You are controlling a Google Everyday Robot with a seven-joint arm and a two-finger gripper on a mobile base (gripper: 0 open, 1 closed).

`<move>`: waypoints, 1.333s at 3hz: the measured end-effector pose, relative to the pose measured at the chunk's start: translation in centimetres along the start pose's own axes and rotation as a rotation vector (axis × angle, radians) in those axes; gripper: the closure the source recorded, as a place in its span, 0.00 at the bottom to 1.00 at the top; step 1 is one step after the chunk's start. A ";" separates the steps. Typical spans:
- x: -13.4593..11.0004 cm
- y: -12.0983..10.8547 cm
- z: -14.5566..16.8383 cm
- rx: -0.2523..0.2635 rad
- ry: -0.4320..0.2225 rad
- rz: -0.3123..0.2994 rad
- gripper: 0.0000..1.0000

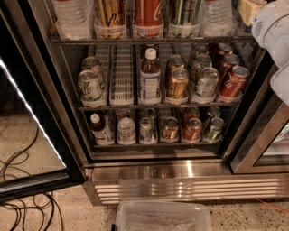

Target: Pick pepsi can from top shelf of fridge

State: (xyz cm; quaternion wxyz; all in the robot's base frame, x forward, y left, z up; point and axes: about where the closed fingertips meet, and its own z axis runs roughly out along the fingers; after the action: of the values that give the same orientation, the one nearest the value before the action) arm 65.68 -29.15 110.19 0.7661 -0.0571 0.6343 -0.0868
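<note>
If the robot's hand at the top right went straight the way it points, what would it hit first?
Probably the clear plastic water bottle at the right end of the dark wire top shelf; the hand sits right of it, depth unclear.

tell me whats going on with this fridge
A white robot arm sits at the upper right, in front of a stainless-steel display fridge whose black-framed glass door stands open on the left. The gripper is outside the view, so no grasp can be seen. The dark wire top shelf with clear plastic cups carries clear bottles, a gold can, a red can and a green-striped can. No glossy blue can shows anywhere.
</note>
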 end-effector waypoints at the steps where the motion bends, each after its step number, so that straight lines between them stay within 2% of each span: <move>1: -2.4 -0.6 -0.4 0.000 -0.097 0.019 1.00; 2: -4.9 0.5 -1.3 -0.039 -0.184 0.030 1.00; 3: -7.5 3.1 -3.2 -0.132 -0.221 0.022 1.00; 4: -9.7 8.8 -5.4 -0.307 -0.184 0.049 1.00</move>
State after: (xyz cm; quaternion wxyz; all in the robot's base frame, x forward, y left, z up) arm 59.15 -18.47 116.73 0.8050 -0.1656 0.5686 0.0352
